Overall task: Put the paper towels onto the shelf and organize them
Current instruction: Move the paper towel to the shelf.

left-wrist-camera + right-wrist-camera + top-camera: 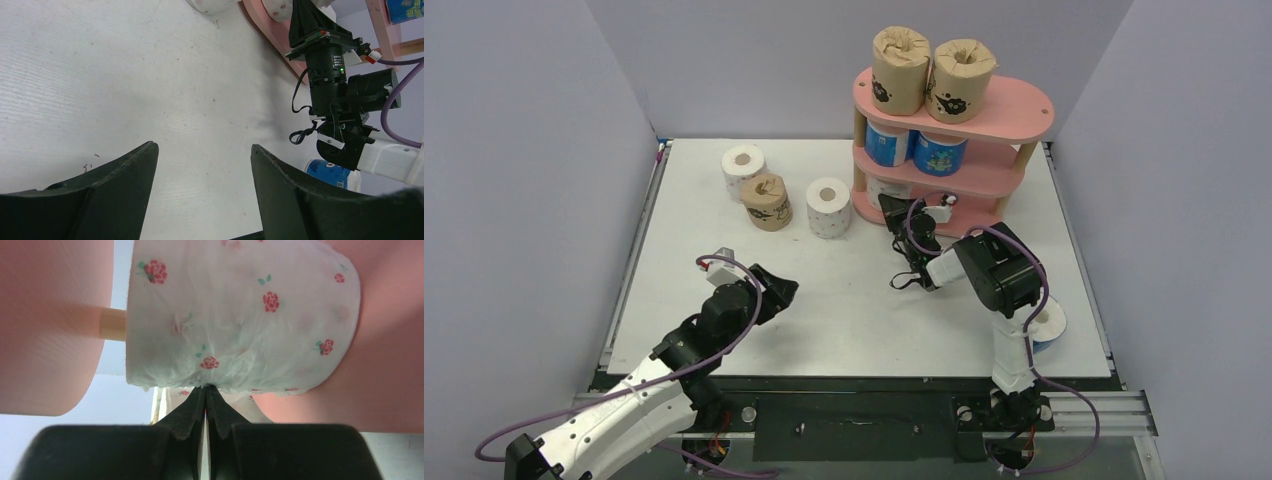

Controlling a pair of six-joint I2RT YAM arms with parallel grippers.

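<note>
The pink shelf [1014, 110] stands at the back right. Two brown paper towels [901, 68] [961, 78] stand on its top board and two blue ones [887, 142] [939, 153] on the middle board. A white roll with pink flowers [240, 315] stands on the bottom board. My right gripper [206, 387] is shut, its tips pressed against that roll's side. My left gripper [205, 147] hangs open and empty over the table, left of centre. Two white rolls [744, 165] [829, 207] and a brown one [767, 200] stand on the table's back left.
A blue roll [1046, 325] lies at the table's front right edge, beside the right arm's base. Grey walls close in both sides. A wooden shelf post [112, 325] shows just left of the white roll.
</note>
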